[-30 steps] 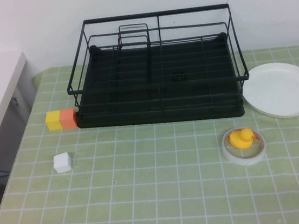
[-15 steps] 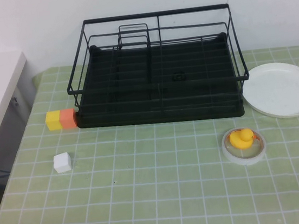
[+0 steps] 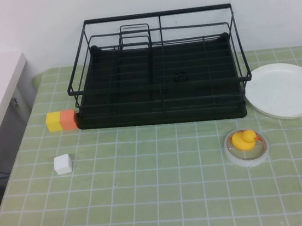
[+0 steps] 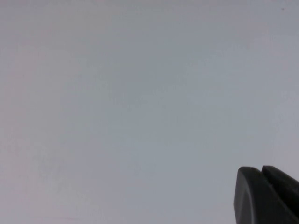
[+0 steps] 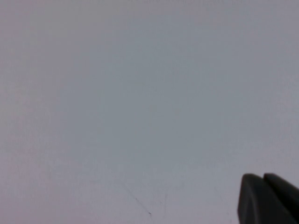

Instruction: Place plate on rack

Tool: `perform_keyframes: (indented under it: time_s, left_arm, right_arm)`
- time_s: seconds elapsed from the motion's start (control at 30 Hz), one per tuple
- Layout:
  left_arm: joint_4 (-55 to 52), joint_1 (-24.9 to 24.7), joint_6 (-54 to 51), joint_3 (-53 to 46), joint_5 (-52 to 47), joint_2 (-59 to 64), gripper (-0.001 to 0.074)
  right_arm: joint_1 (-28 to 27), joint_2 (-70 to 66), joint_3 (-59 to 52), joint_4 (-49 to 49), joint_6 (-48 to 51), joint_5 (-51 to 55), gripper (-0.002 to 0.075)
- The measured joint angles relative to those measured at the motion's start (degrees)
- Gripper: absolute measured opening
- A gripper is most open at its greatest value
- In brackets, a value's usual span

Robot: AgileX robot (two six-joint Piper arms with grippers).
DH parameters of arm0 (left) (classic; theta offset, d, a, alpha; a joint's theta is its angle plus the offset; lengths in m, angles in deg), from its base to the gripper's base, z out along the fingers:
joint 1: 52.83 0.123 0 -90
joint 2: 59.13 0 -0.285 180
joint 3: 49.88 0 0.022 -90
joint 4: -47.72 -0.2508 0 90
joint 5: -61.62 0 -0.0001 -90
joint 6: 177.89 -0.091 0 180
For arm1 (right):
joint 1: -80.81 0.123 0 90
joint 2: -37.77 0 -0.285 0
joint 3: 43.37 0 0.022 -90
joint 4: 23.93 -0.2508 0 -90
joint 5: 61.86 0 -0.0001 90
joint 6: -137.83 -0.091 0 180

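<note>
Neither end effector appears in the high view. Only a dark corner of the left end effector (image 4: 267,196) shows in the left wrist view, against a plain pale surface, and a like dark corner of the right end effector (image 5: 268,198) shows in the right wrist view, against a similar blank grey surface. Both are fully shut, and neither wrist view shows any of the desk's things, so both sit well apart from the plate.

On the desk (image 3: 167,199), covered by a green checked cloth, the white plate (image 3: 284,89) lies flat at the right side, just beside the right end of the rack (image 3: 157,71), with its rim close to the rack's tray base. The black wire rack stands at the back of the desk against the white wall, and nothing sits among its upright dividers. In front of the plate, nearer the camera, a yellow duck (image 3: 243,139) sits inside a small whitish ring (image 3: 246,148). At the rack's left front corner lies a yellow and orange block (image 3: 61,120), touching the tray base. A small white cube (image 3: 62,164) rests nearer the camera on the left.
</note>
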Motion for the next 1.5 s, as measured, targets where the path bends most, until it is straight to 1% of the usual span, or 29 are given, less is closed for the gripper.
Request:
perform_keyframes:
  time_s: [0.1,0.17,0.2,0.27,0.37,0.47,0.6,0.77,0.87,1.03,1.2,1.3,1.5]
  left_arm:
    - [2.0,0.0,0.6,0.0,-0.8,0.0,-0.0003]
    - [6.1,0.0,1.2,0.9,-7.0,0.0,-0.0003]
    - [8.2,0.0,0.2,2.1,-10.8,0.0,-0.0003]
    - [12.7,0.0,-5.4,6.3,-19.5,0.6,-0.0003]
    - [16.9,0.0,-14.9,13.7,-27.5,4.4,-0.0003]
    - [21.1,0.0,-19.6,21.5,-33.2,10.8,-0.0003]
    - [26.1,0.0,-20.9,29.8,-42.8,23.4,-0.0003]
    - [27.0,0.0,-20.7,36.8,-52.8,39.2,-0.0002]
    - [25.9,0.0,-20.3,38.7,-57.6,48.1,-0.0002]
    - [19.8,0.0,-16.7,39.1,-63.7,58.4,-0.0003]
    - [12.3,0.0,-5.1,39.7,-71.1,65.6,-0.0003]
    - [10.4,0.0,-1.2,39.9,-72.6,67.2,-0.0002]
    - [10.3,0.0,0.3,40.0,-72.2,67.4,-0.0002]
  right_arm:
    - [0.0,0.0,0.0,-0.6,-0.4,1.5,-0.0002]
    - [0.0,0.0,0.7,-0.6,-0.4,5.6,-0.0002]
    - [0.0,0.0,1.6,-0.7,-0.4,8.6,-0.0002]
    - [0.0,0.0,5.7,-0.8,-0.4,18.1,-0.0002]
    - [0.0,-1.5,13.9,-0.9,-0.4,32.5,-0.0002]
    - [0.0,-7.4,20.9,-1.0,-0.5,41.4,-0.0002]
    - [0.0,-16.1,28.9,-1.3,-0.6,50.3,-0.0002]
    - [0.0,-30.7,37.3,-1.8,2.7,61.8,-0.0002]
    - [0.0,-40.0,40.7,-4.4,5.6,68.5,-0.0002]
    - [0.0,-52.9,43.5,-11.2,7.9,69.6,-0.0002]
    - [0.0,-66.7,48.9,-17.0,12.6,71.4,-0.0002]
    - [0.0,-75.2,53.5,-18.4,13.2,70.1,-0.0002]
    - [0.0,-90.9,63.8,-19.1,13.0,65.9,-0.0001]
